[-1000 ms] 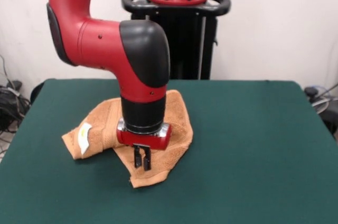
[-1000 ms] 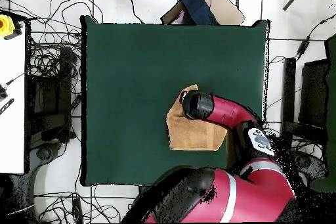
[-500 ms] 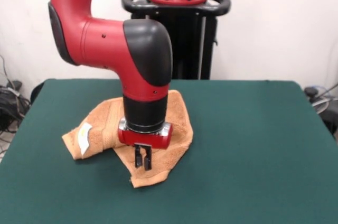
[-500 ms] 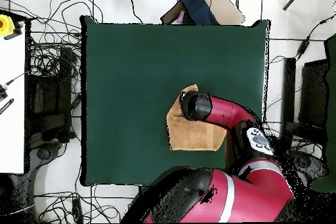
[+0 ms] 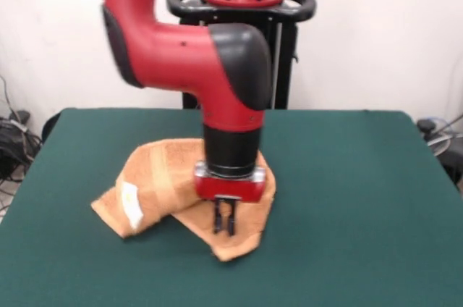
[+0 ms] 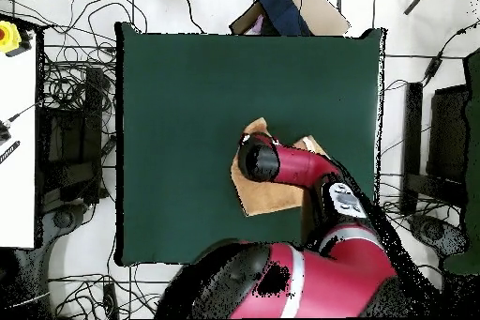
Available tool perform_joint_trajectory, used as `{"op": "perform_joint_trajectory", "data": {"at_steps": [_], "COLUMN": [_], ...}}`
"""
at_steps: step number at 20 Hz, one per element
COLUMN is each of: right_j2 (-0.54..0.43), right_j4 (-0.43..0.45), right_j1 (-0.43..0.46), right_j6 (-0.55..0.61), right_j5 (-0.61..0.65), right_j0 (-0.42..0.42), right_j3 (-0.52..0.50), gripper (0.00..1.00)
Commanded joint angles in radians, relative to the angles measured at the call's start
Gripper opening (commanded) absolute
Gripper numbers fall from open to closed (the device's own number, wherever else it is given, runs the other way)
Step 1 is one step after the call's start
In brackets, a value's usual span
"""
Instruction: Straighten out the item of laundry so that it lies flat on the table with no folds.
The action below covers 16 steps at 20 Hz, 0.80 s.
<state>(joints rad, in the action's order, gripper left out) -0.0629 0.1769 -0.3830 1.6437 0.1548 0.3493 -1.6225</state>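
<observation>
Black fingers of my gripper (image 5: 223, 223) point straight down, drawn close together and pressed into the small orange-tan terry-cloth hand towel (image 5: 166, 177); whether they pinch the cloth I cannot tell. Above them sits my red and black arm (image 5: 228, 97). Around the fingers the towel lies rumpled: one fold runs leftward, bearing a small white tag (image 5: 131, 204), and a corner points toward the near edge. It rests on the dark green felt-like table (image 5: 347, 198), near the middle.
</observation>
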Motion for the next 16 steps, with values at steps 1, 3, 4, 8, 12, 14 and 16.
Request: {"op": "perform_joint_trajectory", "data": {"at_steps": [1, 3, 4, 8, 12, 14, 16], "right_j2": [-0.082, -0.069, -0.065, 0.022, 0.097, 0.083, 0.065], "right_j4": [0.004, -0.013, -0.031, -0.080, -0.135, -0.130, -0.115], "right_j1": [0.038, 0.034, 0.030, 0.012, -0.038, -0.092, -0.158], "right_j6": [0.150, 0.156, 0.171, 0.220, 0.263, 0.232, 0.196], "right_j5": [0.016, 0.030, 0.044, 0.108, 0.196, 0.202, 0.201], "right_j0": [-0.162, -0.203, -0.222, -0.354, -0.446, -0.419, -0.372], "right_j3": [-0.070, -0.047, -0.040, 0.020, -0.002, -0.073, -0.160], "gripper": [0.00, 0.00, 0.00, 0.00, 0.00, 0.00, 0.00]}}
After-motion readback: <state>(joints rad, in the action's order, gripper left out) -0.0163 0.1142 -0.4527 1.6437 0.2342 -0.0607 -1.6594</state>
